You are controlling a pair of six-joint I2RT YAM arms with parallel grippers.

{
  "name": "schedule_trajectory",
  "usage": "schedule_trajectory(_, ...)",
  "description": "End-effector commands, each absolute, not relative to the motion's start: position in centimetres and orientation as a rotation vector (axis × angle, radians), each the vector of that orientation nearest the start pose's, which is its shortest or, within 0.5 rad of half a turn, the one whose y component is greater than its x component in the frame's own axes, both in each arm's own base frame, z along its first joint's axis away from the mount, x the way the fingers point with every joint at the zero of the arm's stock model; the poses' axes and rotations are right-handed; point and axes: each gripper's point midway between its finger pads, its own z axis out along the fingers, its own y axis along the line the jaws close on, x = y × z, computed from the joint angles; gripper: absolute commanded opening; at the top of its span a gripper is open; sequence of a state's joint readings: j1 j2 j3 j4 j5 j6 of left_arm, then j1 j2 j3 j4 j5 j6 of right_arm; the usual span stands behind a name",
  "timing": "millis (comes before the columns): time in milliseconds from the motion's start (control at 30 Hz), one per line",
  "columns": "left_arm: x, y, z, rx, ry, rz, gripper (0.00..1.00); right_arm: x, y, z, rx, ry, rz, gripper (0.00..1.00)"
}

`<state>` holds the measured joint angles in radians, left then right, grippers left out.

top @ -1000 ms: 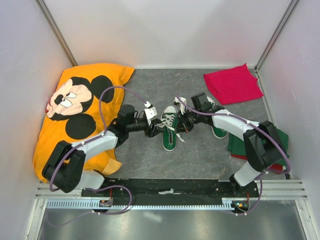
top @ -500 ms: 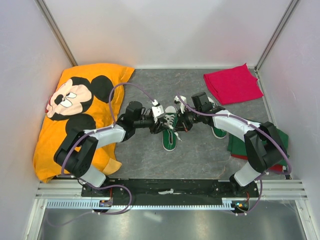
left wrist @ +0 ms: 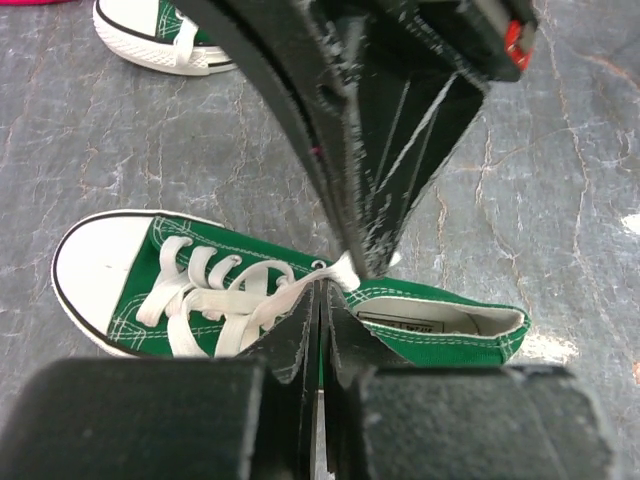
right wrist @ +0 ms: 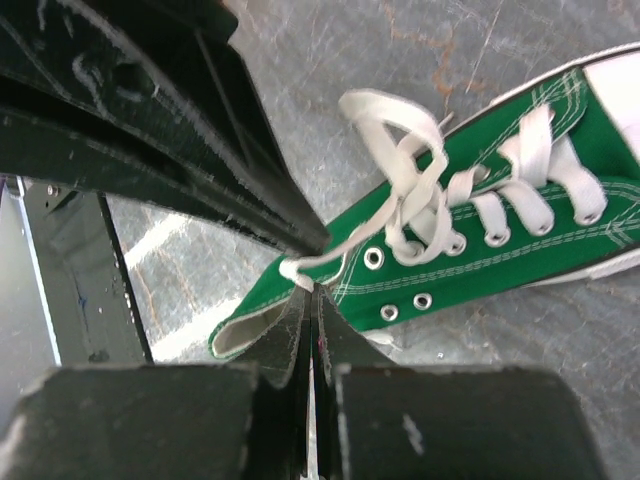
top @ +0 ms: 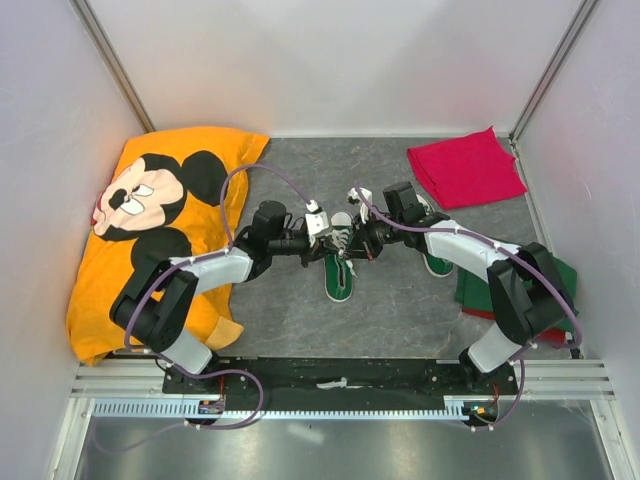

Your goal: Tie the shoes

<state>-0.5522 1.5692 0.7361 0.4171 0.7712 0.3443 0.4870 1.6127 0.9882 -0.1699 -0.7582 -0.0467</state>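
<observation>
Lying along the left side of the grey table (top: 290, 320) is an orange Mickey Mouse cloth (top: 150, 215). The left gripper (top: 328, 243) reaches right to the middle shoe (top: 339, 282). Its fingers are pressed together, pinching a white lace (left wrist: 345, 270) just above the ankle opening. The shoe sits mid-table on its sole, toe far and heel near, with the lace ends loose over the tongue. The right gripper (top: 352, 245) comes in from the right, tips almost against the left gripper's. Its fingers are also closed and seem to nip a lace end — which strand is hard to tell. The second shoe (top: 437, 265) lies right of it, partly under the right arm. A folded green cloth (top: 470, 292) sits near right and a red cloth (top: 465, 165) far right.
</observation>
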Motion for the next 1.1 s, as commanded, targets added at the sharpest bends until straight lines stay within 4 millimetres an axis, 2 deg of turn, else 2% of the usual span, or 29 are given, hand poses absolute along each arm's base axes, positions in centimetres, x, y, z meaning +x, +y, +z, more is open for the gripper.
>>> schedule_trajectory(0, 28.7, -31.7, 13.4, 1.264, 1.449, -0.935, 0.1, 28.8, 28.9, 11.3, -0.951, 2.077, 1.124, 0.0)
schedule_trajectory(33, 29.0, -31.5, 13.5, 1.248, 1.464, -0.933, 0.21, 28.9, 28.9, 11.3, -0.952, 2.074, 1.123, 0.0)
schedule_trajectory(133, 29.4, -31.1, 13.7, 1.21, 1.496, -0.957, 0.35, 28.7, 28.8, 11.1, -0.955, 2.075, 1.122, 0.0)
schedule_trajectory(233, 29.4, -30.8, 14.0, 1.201, 1.509, -0.99, 0.41, 28.5, 28.7, 11.0, -0.966, 2.071, 1.117, 0.0)
schedule_trajectory(333, 28.8, -30.7, 13.9, 1.22, 1.51, -1.034, 0.42, 28.4, 28.7, 10.9, -0.97, 2.062, 1.12, 0.0)
schedule_trajectory(467, 28.2, -31.0, 13.8, 1.24, 1.512, -1.094, 0.43, 28.4, 28.7, 10.9, -0.967, 2.057, 1.121, 0.0)
schedule_trajectory(600, 28.5, -30.7, 13.2, 1.235, 1.541, -1.061, 0.41, 28.3, 28.7, 10.9, -0.956, 2.056, 1.125, 0.0)
schedule_trajectory(867, 28.7, -30.9, 13.3, 1.195, 1.564, -1.088, 0.37, 28.5, 29.0, 11.4, -0.96, 2.022, 1.141, 0.0)
schedule_trajectory(967, 28.9, -31.1, 13.1, 1.186, 1.579, -1.101, 0.33, 28.5, 29.0, 11.3, -0.959, 2.022, 1.14, 0.0)
schedule_trajectory(1067, 29.1, -31.2, 13.1, 1.185, 1.582, -1.109, 0.21, 28.3, 29.1, 11.3, -0.964, 2.019, 1.149, 0.0)
